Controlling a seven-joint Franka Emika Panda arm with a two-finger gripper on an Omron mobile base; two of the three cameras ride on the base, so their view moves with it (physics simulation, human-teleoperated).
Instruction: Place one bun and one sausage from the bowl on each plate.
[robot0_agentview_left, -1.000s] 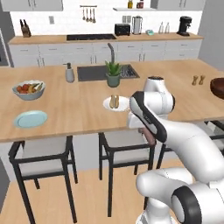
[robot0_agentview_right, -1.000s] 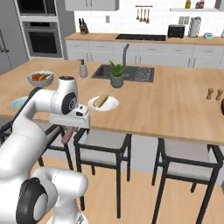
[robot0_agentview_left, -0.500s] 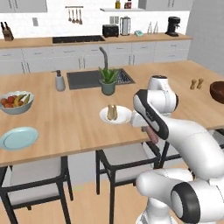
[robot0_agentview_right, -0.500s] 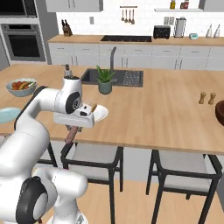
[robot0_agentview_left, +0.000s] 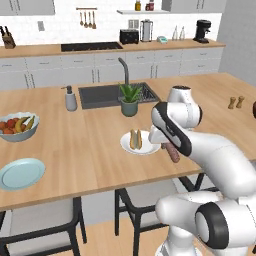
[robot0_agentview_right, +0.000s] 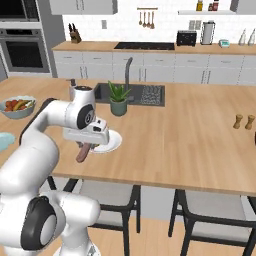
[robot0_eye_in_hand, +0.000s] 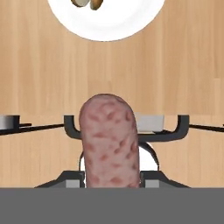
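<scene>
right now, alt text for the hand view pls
A pinkish-brown sausage stands gripped in the gripper, above a wooden counter. The white plate with a bun on it lies at the top edge.

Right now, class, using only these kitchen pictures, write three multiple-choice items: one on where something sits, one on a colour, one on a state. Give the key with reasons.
1. Where is the bun?
A. on the white plate
B. in the fruit bowl
C. in the sink

2. What colour is the plate with no food on it?
A. red
B. pale blue
C. black

3. What is the gripper doing?
A. open over the sink
B. shut on a spoon
C. shut on the sausage

Key: 1 A, the bun lies on the white plate near the counter's front edge. 2 B, the bare plate is pale blue. 3 C, the sausage hangs from the gripper.
</scene>
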